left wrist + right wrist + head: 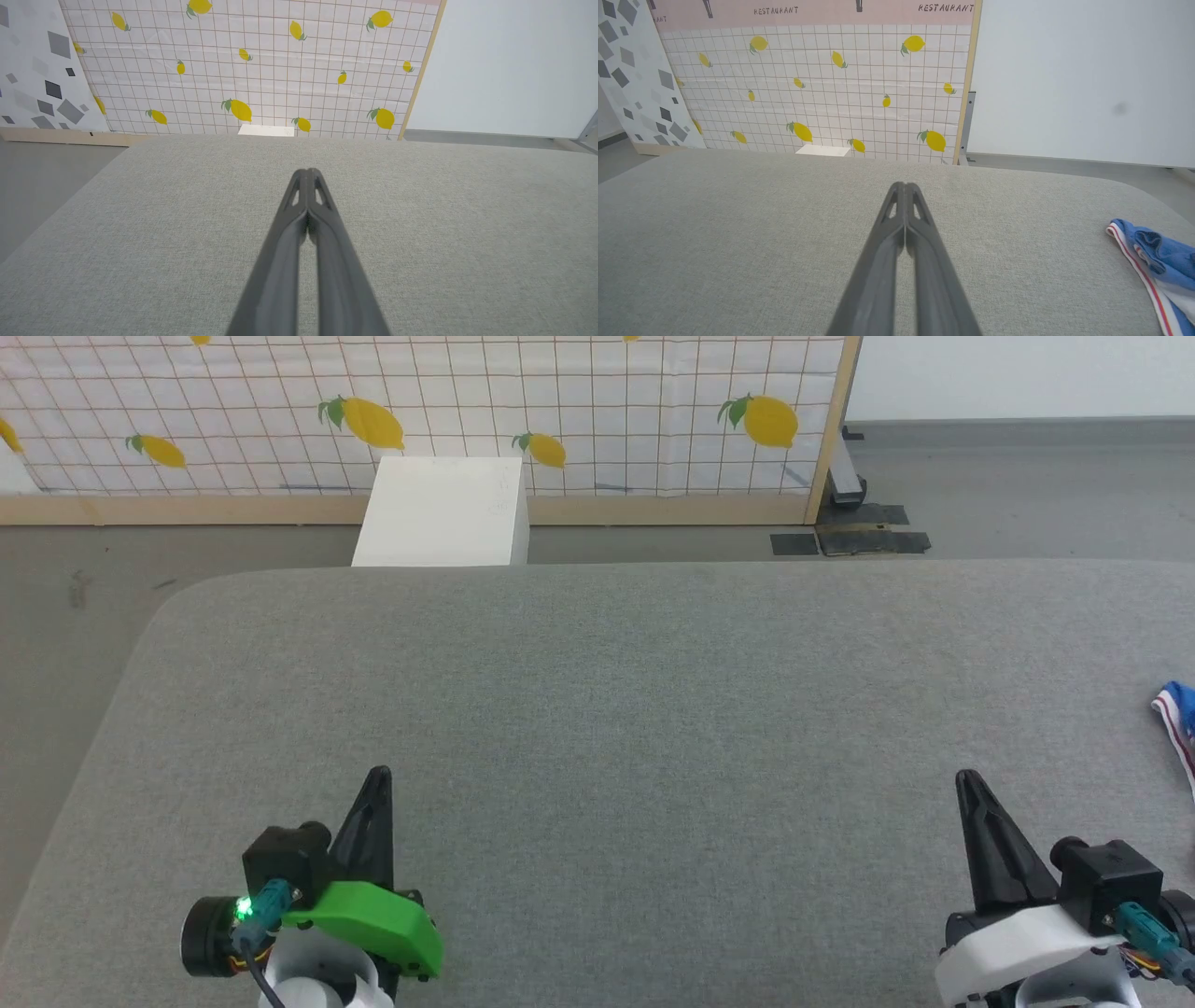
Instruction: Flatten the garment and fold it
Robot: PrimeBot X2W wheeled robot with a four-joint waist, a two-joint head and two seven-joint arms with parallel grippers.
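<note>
The garment lies crumpled at the far right edge of the grey padded table, bright blue with white cloth edged in red stripes; most of it is cut off by the frame. In the right wrist view the garment sits low on the right, well apart from the fingers. My left gripper rests at the lower left, shut and empty, its tips together. My right gripper rests at the lower right, also shut with nothing in it.
A white box stands on the floor behind the table's far edge. Behind it is a lemon-print tiled panel in a wooden frame. Grey floor surrounds the table, whose rounded corner is at the far left.
</note>
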